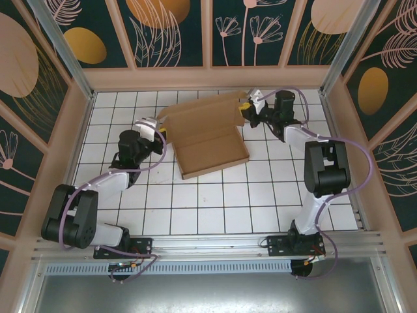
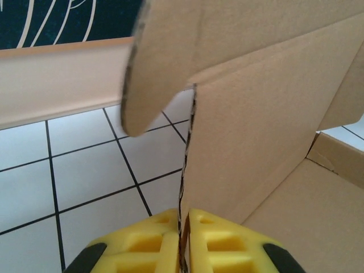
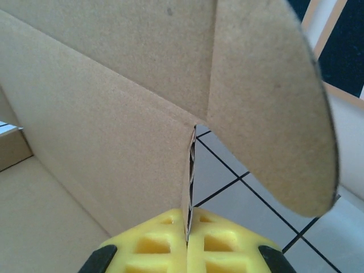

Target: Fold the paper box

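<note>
White-tiled worktop (image 1: 195, 215), enclosed by panelled walls (image 1: 169, 32) with leaf prints. Box (image 1: 207, 134) sits at the far centre, well apart from the arm bases and slightly askew.

Left side: left pincer (image 1: 158, 132) is closed narrow on the box, gripping the left edge of the raised rear panel. The left wrist view shows the cardboard edge pinched between the yellow fingers (image 2: 142, 244). A rounded left tab (image 2: 153, 62) stands free above the grip, not folded in.

Centre: tray (image 1: 215, 153) appears formed, with its floor flat on the worktop and its near and right walls upright. Lid panel (image 1: 202, 114) stands open, leaning back at the far side.

Right side: right pincer (image 1: 246, 108) is likewise closed narrow on the box, holding the right edge of the same panel. The matching right tab (image 3: 273, 114) hangs loose beside the grip.

Assessment: task judged about midway. Done: tray walls raised. Outstanding: bring the lid forward and down, fold both tabs inward, tuck them inside the tray and press shut. Whether the side walls are locked cannot be confirmed.
</note>
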Tool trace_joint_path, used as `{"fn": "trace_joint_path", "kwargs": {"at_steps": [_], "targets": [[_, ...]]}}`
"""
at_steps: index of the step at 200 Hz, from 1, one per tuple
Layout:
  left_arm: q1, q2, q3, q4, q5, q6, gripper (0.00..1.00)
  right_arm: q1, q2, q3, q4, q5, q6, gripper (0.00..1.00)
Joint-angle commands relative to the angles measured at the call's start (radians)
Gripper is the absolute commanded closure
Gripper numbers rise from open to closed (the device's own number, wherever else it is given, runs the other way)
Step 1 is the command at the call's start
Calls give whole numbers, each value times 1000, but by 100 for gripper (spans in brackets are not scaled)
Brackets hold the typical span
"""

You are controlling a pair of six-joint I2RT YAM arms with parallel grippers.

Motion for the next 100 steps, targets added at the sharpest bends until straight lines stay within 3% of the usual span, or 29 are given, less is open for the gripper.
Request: {"fn": "trace_joint_path", "kwargs": {"at_steps": [1, 40, 82, 100], "targets": [[6, 19, 48, 60, 28, -2, 91, 36, -78, -59, 38, 69, 72, 100], [5, 43, 68, 114, 15, -106, 95, 132, -134, -90, -6, 305, 203, 100], [-1, 78, 53, 200, -25, -271, 95, 308, -118, -87, 12, 777, 407, 100], [-23, 92, 52, 208, -70, -281, 94, 365, -103, -60, 10, 988, 605, 100]]}}
